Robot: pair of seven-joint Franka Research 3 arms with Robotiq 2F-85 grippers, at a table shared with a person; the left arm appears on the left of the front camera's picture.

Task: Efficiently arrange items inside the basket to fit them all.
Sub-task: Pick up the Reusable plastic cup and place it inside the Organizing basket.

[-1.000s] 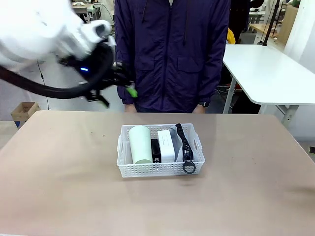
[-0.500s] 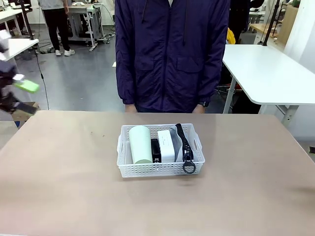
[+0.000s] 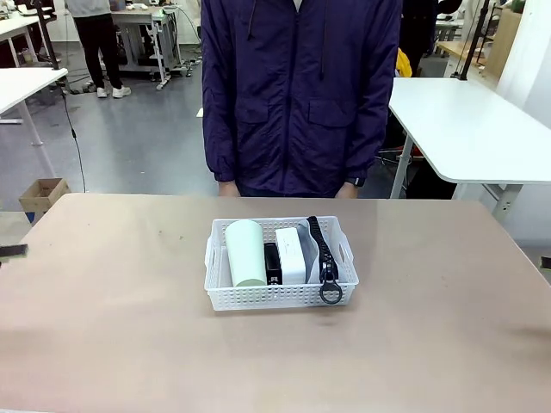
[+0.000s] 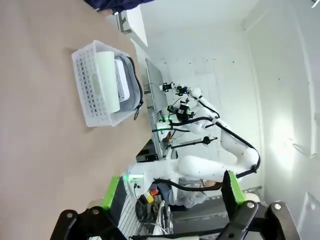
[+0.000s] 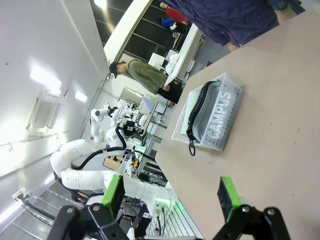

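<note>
With both the left gripper and the right gripper wide open and empty, well away from the white basket at the table's middle, the main risk is that the pouch's ring pull, hanging over the near rim, could catch a finger.

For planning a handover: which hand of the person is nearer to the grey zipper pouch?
Their left hand, behind the basket end with the pouch; their right hand is behind the end with the pale green cup.
</note>
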